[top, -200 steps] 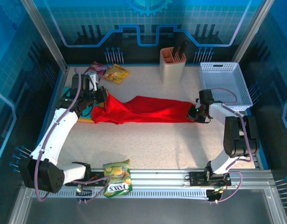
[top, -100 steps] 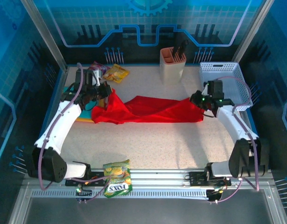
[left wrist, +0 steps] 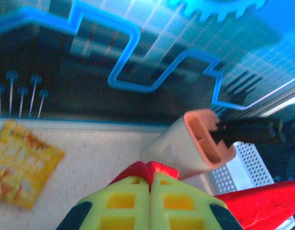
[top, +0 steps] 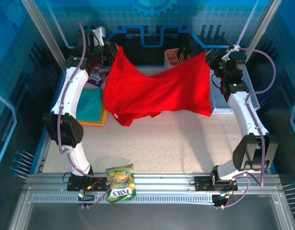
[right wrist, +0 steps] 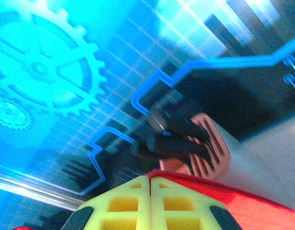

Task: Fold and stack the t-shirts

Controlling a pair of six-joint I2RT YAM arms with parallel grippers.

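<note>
From the top camera, the red t-shirt (top: 157, 91) is lifted clear of the table (top: 186, 143) and stretched like a banner between my two arms, toward 12 o'clock from the table's middle. The left gripper (top: 115, 48) has one upper corner at 11 o'clock and the right gripper (top: 208, 55) has the other at 1 o'clock. The shirt sags in the middle and hangs lowest on its left side (bunched there, in folds I cannot sort out).

At 9 o'clock the folded teal shirt (top: 89, 103) lies on the orange-yellow shirt (top: 95, 123), of which only an edge shows. A purple packet (top: 95, 76) sits just beyond them, beside the left arm. A beige holder (top: 172, 56) peeks over the shirt's top edge at 12 o'clock, and a white basket (top: 218, 106) stands at 2 o'clock. A green snack packet (top: 121, 184) lies on the near rail at 7 o'clock.

On the left wrist camera, my yellow-green pads are pressed flat together with a tuft of red cloth pinched at their tips. Beyond them are the holder with its dark handles at 1 o'clock and a yellow packet (left wrist: 23, 160) at 9 o'clock.

On the right wrist camera, the pads are likewise clamped together, with red cloth running off toward 4 o'clock and the holder just past the tips.
</note>
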